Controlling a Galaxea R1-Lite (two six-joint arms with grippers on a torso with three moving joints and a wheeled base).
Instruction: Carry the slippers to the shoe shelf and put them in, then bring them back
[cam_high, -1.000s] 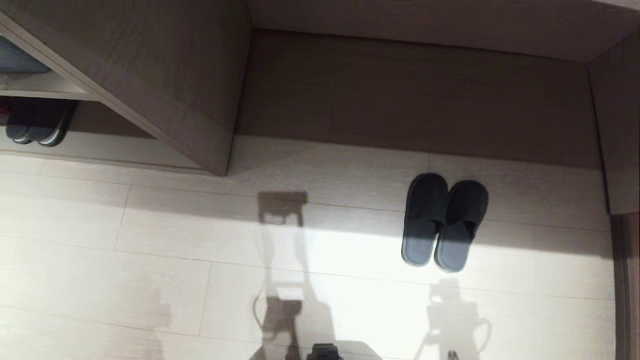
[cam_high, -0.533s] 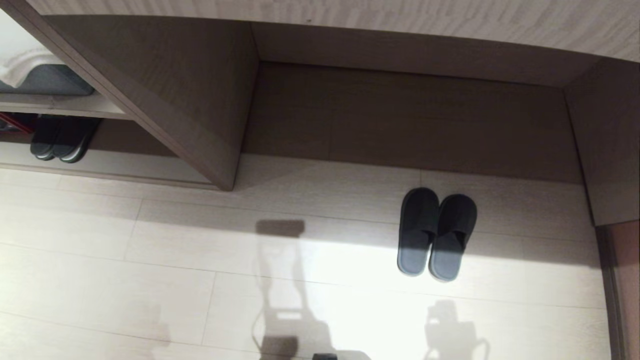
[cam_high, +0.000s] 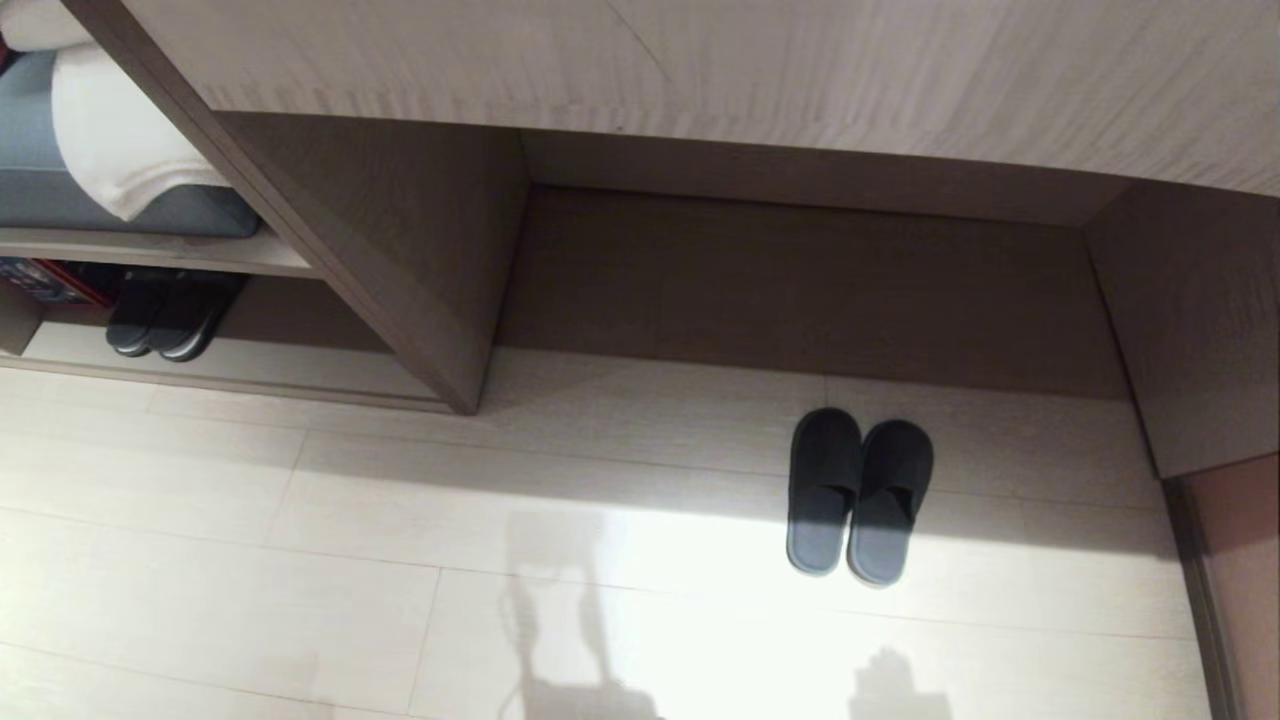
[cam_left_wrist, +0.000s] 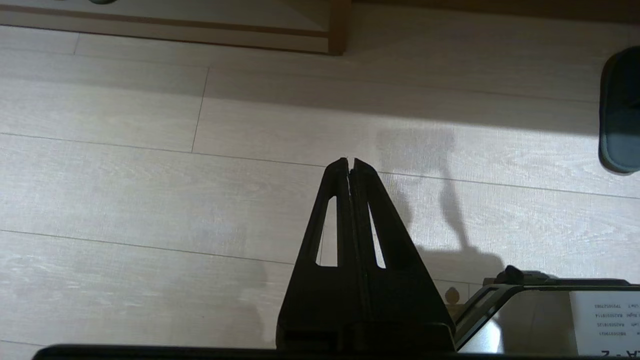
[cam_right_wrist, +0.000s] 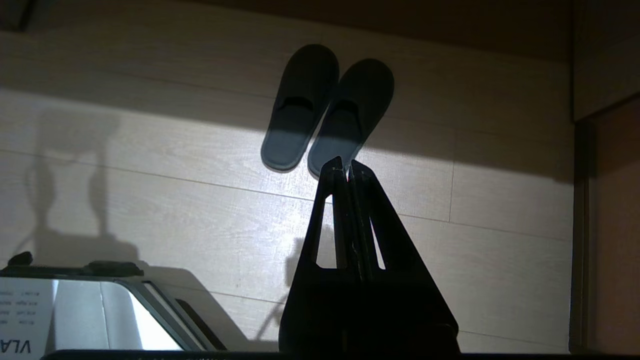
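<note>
Head view tilted upward since the earlier pictures; whole scene shifted down the frame. Slippers (cam_high: 860, 497) now lower in frame and smaller. Desk front (cam_high: 700, 80) now filling the upper frame. At upper left, white towel (cam_high: 110, 150) on grey bag (cam_high: 60, 195) exposed; second slipper pair (cam_high: 165, 320) shifted lower and rightward.

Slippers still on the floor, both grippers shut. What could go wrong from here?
1. A near-identical second pair already sits in the shoe shelf; the wrong pair could get picked, or crowd the placement.
2. The slippers lie touching side by side; a grasp by the right gripper may take only one, or push them apart.
3. They lie half in shadow in front of the desk recess, which may hinder locating them. The left gripper hangs over bare floor.
</note>
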